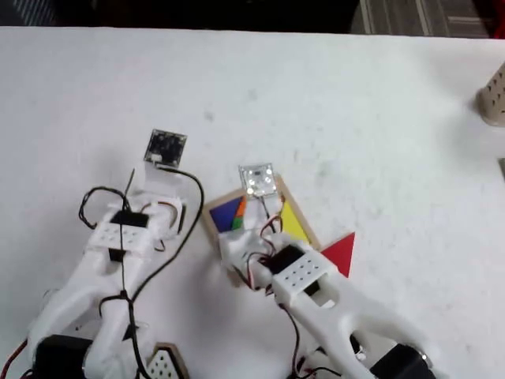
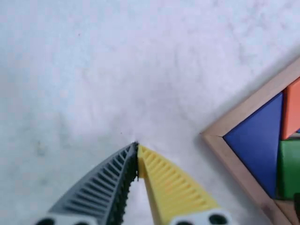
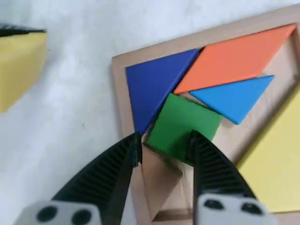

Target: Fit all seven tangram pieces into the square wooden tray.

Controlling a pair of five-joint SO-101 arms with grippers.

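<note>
**pegboard_pete:** Where's it at with the tangram?

**mel_k:** Mostly filled, I'd say. The tray (image 3: 119, 93) sits right under the right tool (image 3: 164, 140), which is spread open. Its fingers straddle a corner of the green square (image 3: 183, 124) and a tan triangle (image 3: 159, 180) that looks tilted rather than seated. The blue triangle (image 3: 154, 79) lies just past the tips.

**pegboard_pete:** So what's left?

**mel_k:** Probably nudging the tan one flat, then fetching the red triangle (image 1: 341, 253), which is out on the tabletop (image 1: 355, 103) beside the right arm. The left tool (image 2: 137, 152) is clenched on nothing, just off the tray's corner.
</note>
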